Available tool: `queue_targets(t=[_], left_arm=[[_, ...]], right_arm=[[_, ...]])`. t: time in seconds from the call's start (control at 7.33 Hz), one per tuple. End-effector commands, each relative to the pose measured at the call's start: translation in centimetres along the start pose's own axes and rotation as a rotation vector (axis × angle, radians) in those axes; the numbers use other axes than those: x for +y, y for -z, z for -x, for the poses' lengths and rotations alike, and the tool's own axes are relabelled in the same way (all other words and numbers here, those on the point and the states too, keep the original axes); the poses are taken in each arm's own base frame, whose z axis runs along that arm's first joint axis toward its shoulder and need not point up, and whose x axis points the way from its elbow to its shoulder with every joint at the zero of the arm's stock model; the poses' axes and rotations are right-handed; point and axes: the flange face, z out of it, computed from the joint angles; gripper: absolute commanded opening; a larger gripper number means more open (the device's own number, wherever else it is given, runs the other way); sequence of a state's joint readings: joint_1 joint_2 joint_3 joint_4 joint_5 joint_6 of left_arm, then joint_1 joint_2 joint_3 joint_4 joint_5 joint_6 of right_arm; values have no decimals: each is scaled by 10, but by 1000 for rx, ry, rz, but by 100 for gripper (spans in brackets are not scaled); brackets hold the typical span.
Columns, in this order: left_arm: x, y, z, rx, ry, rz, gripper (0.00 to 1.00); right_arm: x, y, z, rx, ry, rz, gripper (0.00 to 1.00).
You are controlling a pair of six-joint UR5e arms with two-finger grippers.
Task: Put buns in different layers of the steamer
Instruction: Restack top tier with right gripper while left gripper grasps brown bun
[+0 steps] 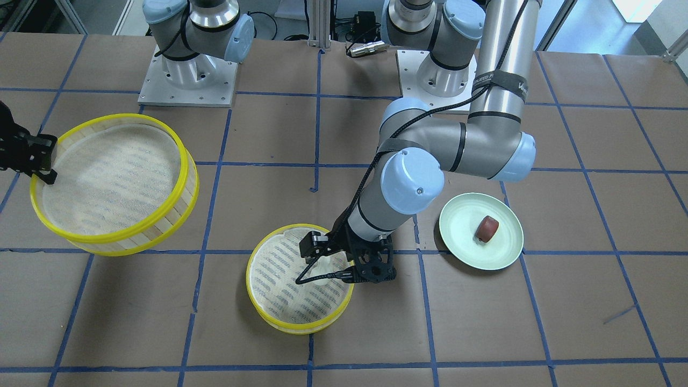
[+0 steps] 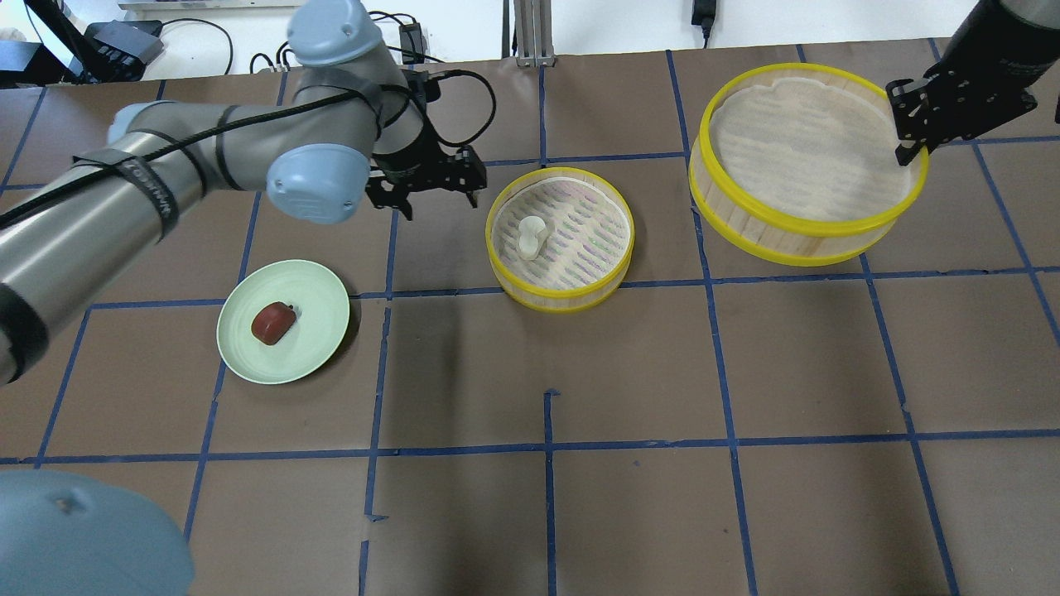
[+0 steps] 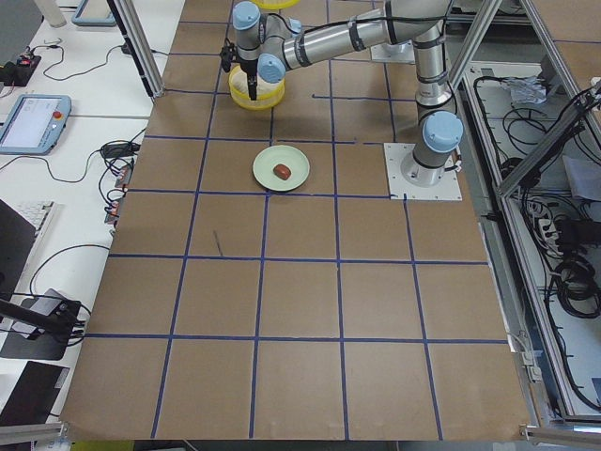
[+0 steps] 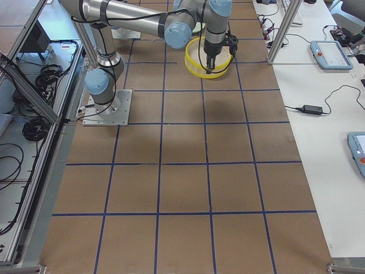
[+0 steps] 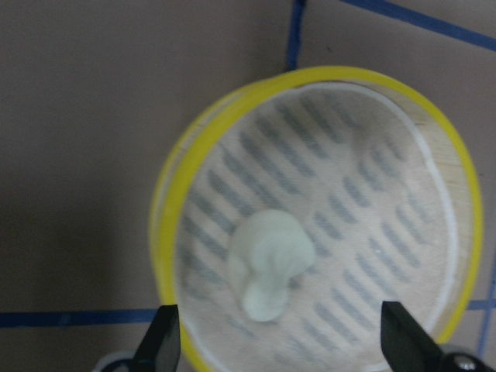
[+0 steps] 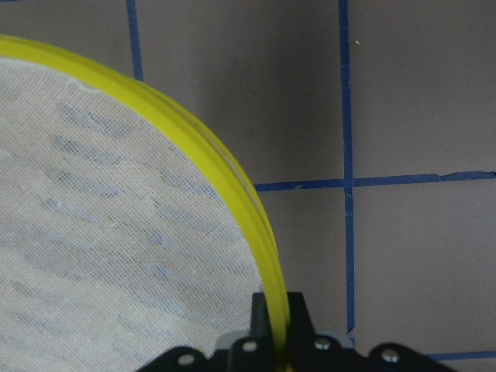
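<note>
The white bun [image 2: 530, 237] lies in the smaller yellow-rimmed steamer layer [image 2: 559, 302] at mid-table; the left wrist view shows it [image 5: 271, 260] on the striped mesh. My left gripper [image 2: 431, 197] is open and empty, just left of and above that layer, its fingers [image 5: 163, 341] spread on either side of the bun. The dark reddish-brown bun [image 2: 273, 323] sits on the pale green plate [image 2: 319, 285]. My right gripper [image 2: 907, 153] is shut on the rim of the second steamer layer [image 2: 795, 248] and holds it tilted, its mesh bare.
The brown table has blue grid tape. The plate [image 1: 505, 252] lies beside my left arm's elbow [image 1: 414, 180]. The arm bases [image 1: 188, 75] stand at the table's back edge with cables behind.
</note>
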State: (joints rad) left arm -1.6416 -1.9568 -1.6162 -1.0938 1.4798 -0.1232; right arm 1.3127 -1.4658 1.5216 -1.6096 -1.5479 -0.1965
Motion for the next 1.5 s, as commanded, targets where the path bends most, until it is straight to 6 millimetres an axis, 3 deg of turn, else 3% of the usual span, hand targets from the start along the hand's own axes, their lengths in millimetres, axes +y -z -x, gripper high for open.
queue_targets(t=[0.0, 0.27, 0.41, 0.55, 0.82, 1.09, 1.23, 1.36], left_arm=[[-1, 16, 134, -55, -81, 23, 100], [20, -12, 219, -26, -122, 81, 99], [24, -25, 228, -21, -123, 87, 97], [33, -41, 229, -25, -169, 117, 97], [56, -68, 231, -1, -220, 175, 96], [67, -80, 229, 11, -224, 203, 86], [68, -81, 229, 9, -229, 209, 72], [66, -79, 229, 7, -229, 206, 47]], right_arm=[[-2, -20, 85, 32, -56, -29, 13], [-23, -73, 150, 66, -75, -31, 13], [-32, -103, 176, 69, -90, -29, 14], [-36, -117, 193, 64, -100, -44, 14], [-34, -128, 196, 58, -99, -24, 14], [-30, -150, 201, -3, -96, 0, 14], [-30, -150, 201, -5, -93, -1, 14], [-30, -152, 201, -4, -92, 2, 14]])
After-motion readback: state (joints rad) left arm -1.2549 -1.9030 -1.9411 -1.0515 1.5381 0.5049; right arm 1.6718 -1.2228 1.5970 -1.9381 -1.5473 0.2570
